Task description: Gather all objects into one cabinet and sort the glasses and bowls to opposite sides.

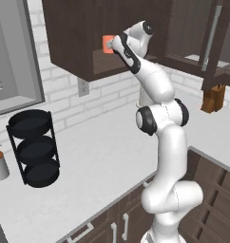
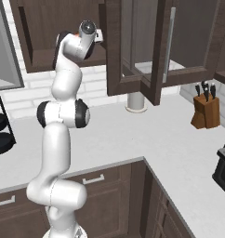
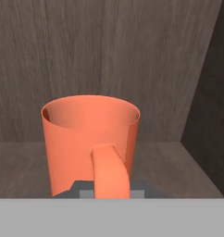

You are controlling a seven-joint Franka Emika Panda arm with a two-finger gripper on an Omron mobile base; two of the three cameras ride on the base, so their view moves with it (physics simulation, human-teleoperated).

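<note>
- My gripper (image 3: 107, 187): at the bottom of the hand view, pinched onto the handle of the orange mug; the fingertips themselves are mostly hidden behind that handle.
- Orange mug (image 3: 90, 139): upright, mouth open to the top, handle turned toward me. In the left base view it shows as a small orange shape (image 1: 107, 43) just past my hand, inside the open cabinet (image 1: 74, 33).
- Cabinet, inside: dark brown wood grain, back wall straight behind the mug, a side wall close on the right of the hand view. Whether the mug's base rests on the shelf board I cannot tell.
- Tabletop (image 1: 102, 156): pale, running below the cabinet and round a corner.
- Black stacked trays (image 1: 33, 147): three tiers in a wire stand, on the tabletop, far left.
- Knife block (image 2: 205, 109): brown, dark handles, standing on the tabletop at the right, well apart from my arm.
- Glass-fronted cabinet door (image 2: 142, 46): swung open, to the right of my hand.
</note>
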